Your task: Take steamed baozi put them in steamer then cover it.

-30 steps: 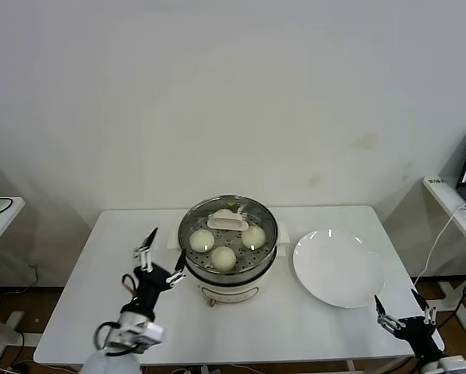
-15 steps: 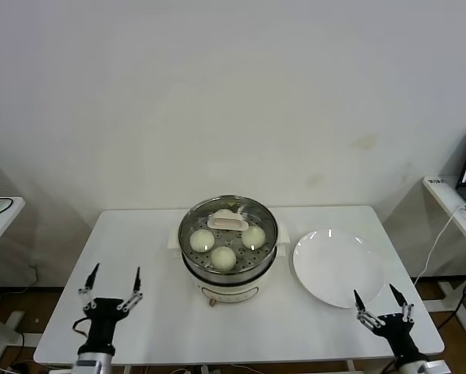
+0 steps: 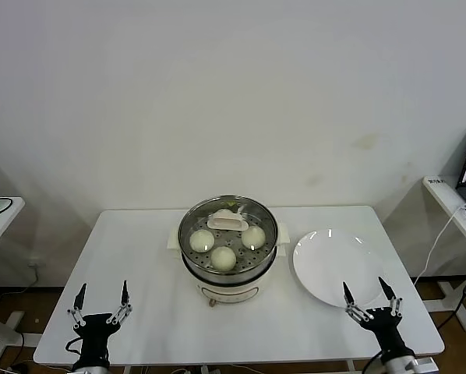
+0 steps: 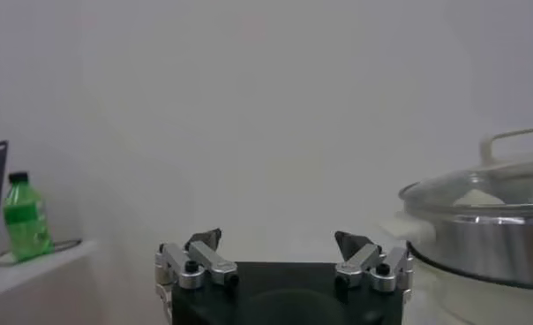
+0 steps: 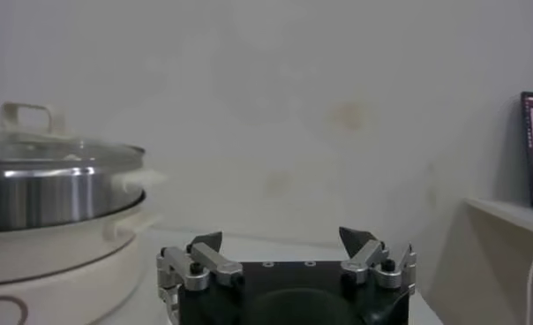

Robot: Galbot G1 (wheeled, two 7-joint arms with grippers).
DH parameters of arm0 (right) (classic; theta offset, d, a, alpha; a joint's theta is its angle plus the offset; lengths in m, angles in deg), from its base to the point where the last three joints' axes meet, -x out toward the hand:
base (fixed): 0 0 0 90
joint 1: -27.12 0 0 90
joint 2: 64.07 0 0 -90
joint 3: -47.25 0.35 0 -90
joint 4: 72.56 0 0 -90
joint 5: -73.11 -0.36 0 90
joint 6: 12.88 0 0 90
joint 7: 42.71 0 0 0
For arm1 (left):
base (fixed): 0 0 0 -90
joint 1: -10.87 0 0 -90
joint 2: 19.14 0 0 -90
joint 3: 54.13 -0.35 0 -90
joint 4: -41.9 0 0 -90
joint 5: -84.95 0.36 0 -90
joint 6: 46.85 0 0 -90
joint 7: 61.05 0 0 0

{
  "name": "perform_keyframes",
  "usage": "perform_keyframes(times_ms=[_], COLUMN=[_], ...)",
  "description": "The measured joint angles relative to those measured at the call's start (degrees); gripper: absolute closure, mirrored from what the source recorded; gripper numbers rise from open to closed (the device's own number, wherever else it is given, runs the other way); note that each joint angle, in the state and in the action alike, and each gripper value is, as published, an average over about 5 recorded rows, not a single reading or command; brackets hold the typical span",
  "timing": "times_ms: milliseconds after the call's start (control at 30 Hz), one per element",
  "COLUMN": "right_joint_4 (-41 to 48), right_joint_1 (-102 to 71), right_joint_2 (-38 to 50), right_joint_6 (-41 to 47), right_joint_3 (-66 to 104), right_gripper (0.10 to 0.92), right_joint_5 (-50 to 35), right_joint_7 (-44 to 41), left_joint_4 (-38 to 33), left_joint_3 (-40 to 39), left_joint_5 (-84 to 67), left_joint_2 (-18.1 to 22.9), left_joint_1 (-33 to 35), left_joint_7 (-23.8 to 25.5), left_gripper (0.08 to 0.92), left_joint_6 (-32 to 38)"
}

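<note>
The steamer point(image 3: 228, 253) stands at the centre of the white counter point(image 3: 139, 249), on its white electric base. The cover point(image 3: 227, 227), a clear glass lid with a cream handle point(image 3: 228, 221), sits closed on the steamer. Through the glass three steamed baozi point(image 3: 224, 258) are plainly visible on the perforated tray: one near, one left, one right. A fourth cannot be confirmed; the handle and glare on the glass mask the far part of the tray.

An empty white plate point(image 3: 338, 267) lies on the counter just right of the steamer, apart from it.

The left gripper point(image 3: 100, 305) is raised at the near left edge of the counter, fingers spread wide, holding nothing. Its arm is cut off by the lower border of the head view. The right gripper point(image 3: 368, 301) is at the near right edge, just near of the plate, fingers likewise spread wide and empty.

In the left wrist view the fingers point(image 4: 203, 240) show only as tips above the black gripper body; the steamer is cut off at the border. In the right wrist view the steamer's far side is likewise cut off. A green bottle point(image 4: 25, 215) stands on a side table, far off to the left.
</note>
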Motion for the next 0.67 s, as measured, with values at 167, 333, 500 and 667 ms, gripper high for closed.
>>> perform_keyframes(times_ms=[167,333,500,667], right_joint_4=[-0.2,-0.7,-1.3,-1.8], right_joint_1=[0.0,-0.3,-0.7,-1.0], right_joint_2=[-0.3,-0.6,-0.6,-0.6], right_joint_6=[0.0,0.4,0.7,1.0], right_joint_3=[-0.5,-1.1,-1.4,-1.4], right_gripper=[0.203,0.203,0.203,0.203], right_joint_5=[0.1,0.6,1.0,1.1], right_joint_7=[0.0,0.0,-0.2,-0.1], left_joint_4=[-0.2,0.2,0.2,-0.1], left_joint_3=[-0.2,-0.6,-0.9,-1.1], left_joint_5=[0.4,1.3,2.2,2.7], left_joint_2=[1.1,2.0,2.7,3.0], left_joint_1=[1.0,1.9,2.6,2.9], left_joint_7=[-0.1,0.0,0.0,0.0], left_gripper=[0.177,0.177,0.177,0.177], left_joint_6=[-0.8,-1.3,-1.4,-1.7])
